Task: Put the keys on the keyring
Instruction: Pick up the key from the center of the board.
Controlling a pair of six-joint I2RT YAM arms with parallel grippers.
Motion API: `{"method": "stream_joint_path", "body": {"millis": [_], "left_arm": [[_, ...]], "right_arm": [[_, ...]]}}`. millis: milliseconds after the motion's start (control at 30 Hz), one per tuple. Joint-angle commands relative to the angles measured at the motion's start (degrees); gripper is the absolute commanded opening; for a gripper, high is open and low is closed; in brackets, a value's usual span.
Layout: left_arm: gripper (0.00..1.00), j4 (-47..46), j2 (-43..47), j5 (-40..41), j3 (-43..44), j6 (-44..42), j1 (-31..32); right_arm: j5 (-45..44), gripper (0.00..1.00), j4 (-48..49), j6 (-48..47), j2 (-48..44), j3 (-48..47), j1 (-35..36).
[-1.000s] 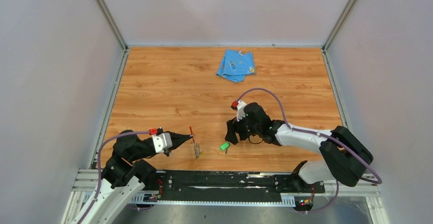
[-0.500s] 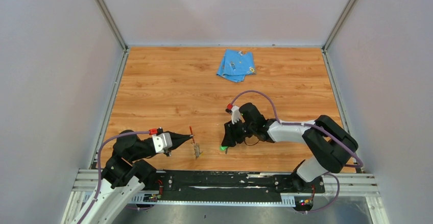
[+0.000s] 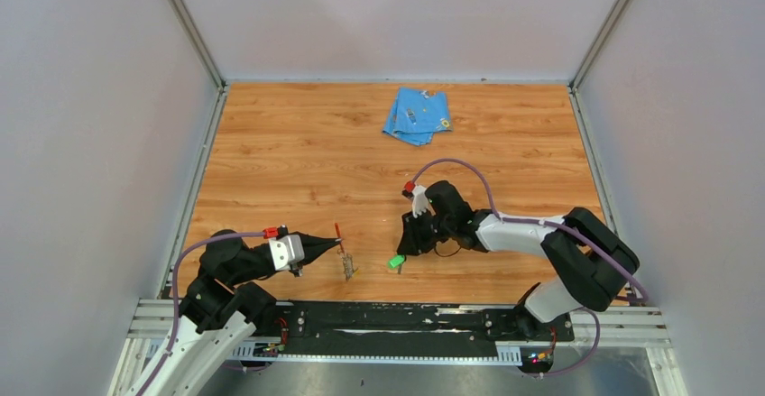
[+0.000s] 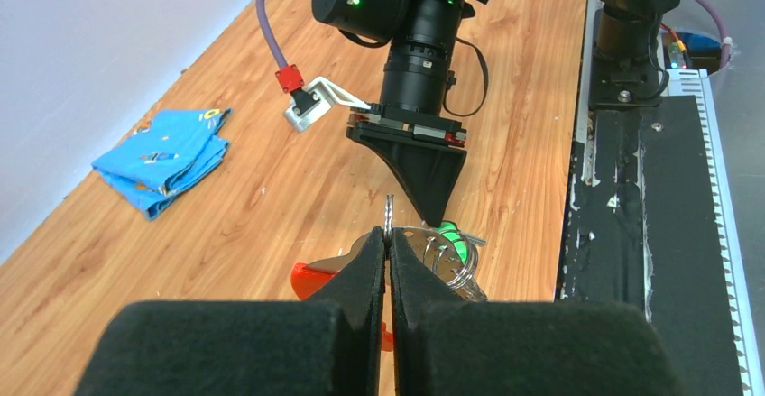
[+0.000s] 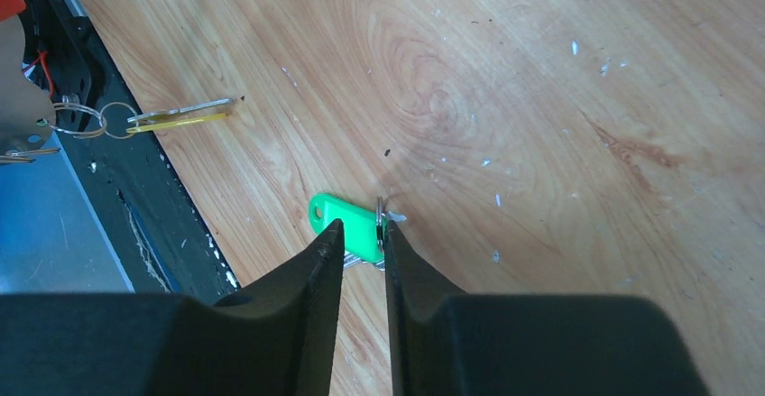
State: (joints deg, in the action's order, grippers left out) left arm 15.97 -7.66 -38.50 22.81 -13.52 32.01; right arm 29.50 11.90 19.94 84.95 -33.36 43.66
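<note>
My left gripper [image 3: 337, 246] is shut on a thin wire ring [image 4: 388, 211] of the keyring [image 3: 343, 252], a silvery plate with a red strip [image 4: 311, 279]. The yellow key [image 5: 176, 116] hangs in the air, joined to the plate by small rings [image 5: 90, 118]. On the table to the right lies the green key [image 3: 396, 261], also seen in the right wrist view [image 5: 347, 218]. My right gripper [image 5: 359, 234] points down over it, its jaws narrowed to a small gap. Its fingertips [image 5: 330, 234] straddle the end of the tag that carries its small ring.
A folded blue cloth [image 3: 417, 115] lies at the far middle of the wooden table [image 3: 298, 161]. The black base rail [image 3: 397, 319] runs along the near edge, just in front of both keys. Grey walls close in the left and right sides.
My right gripper has shifted a little sideways, low over the green key, and its jaws have narrowed from wide to a small gap. The left arm and the keyring have stayed put.
</note>
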Motion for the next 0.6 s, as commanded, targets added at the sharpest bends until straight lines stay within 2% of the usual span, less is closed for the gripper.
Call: {"method": "stream_joint_path", "body": {"millis": [0, 133, 333, 567], "left_arm": [[0.0, -1.3, 0.4, -0.3, -0.2, -0.4, -0.1], [0.0, -1.1, 0.4, -0.4, -0.2, -0.7, -0.1], [0.0, -1.1, 0.4, -0.4, -0.2, -0.9, -0.1], [0.0, -1.0, 0.4, -0.4, -0.1, -1.0, -0.1]], "right_arm": [[-0.6, 0.22, -1.4, 0.4, -0.8, 0.7, -1.1], [0.6, 0.19, -1.2, 0.8, 0.7, 0.2, -1.1], [1.5, 0.25, -1.6, 0.4, 1.4, 0.4, -1.2], [1.6, 0.2, -1.6, 0.2, 2.2, 0.0, -1.2]]}}
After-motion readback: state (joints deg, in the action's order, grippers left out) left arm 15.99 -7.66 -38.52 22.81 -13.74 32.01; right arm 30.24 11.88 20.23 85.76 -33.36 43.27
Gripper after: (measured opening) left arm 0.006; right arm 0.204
